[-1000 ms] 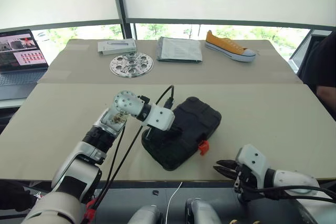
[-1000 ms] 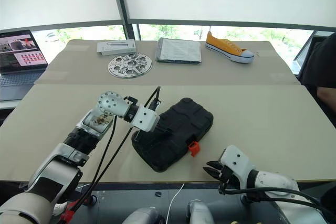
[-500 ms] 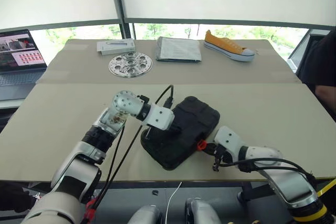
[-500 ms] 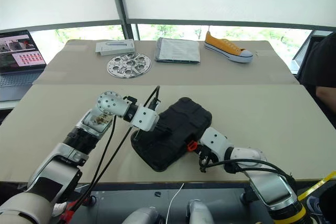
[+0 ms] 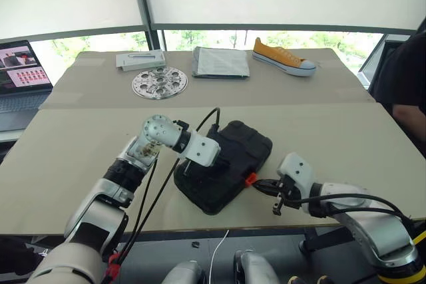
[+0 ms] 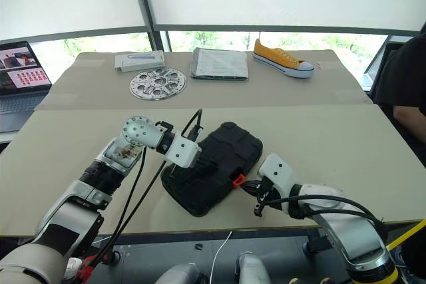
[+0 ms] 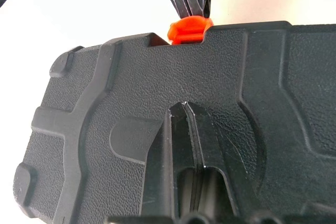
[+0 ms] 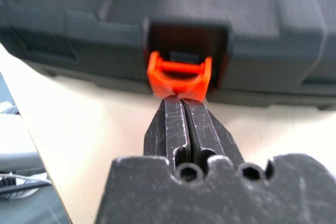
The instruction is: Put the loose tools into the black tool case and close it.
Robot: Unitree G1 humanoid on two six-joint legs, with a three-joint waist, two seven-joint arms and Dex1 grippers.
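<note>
Across the middle of the head view we see the broad beige surface (image 5: 346, 138), and on it, just below centre, the black tool case (image 5: 233, 164), lid down and lying at a slant. No loose tools are in sight around it, so we judge them already stowed and only the fastening left.

The left claw (image 7: 185, 107) rests its closed fingers flat on the lid, holding nothing, pinning the case down. The right claw (image 8: 184, 103) has its fingers pressed together, empty, tips at the small orange latch (image 8: 178, 77) on the case's near edge at centre-right of the head view; whether they actually touch it we cannot quite tell.

We judge the case stiff moulded plastic with a pebbled skin, fairly light and apt to slide on the smooth surface if pushed from one side, hence the steadying press from above. The latch is small and probably snaps; push it squarely at its middle rather than pinching it.
</note>
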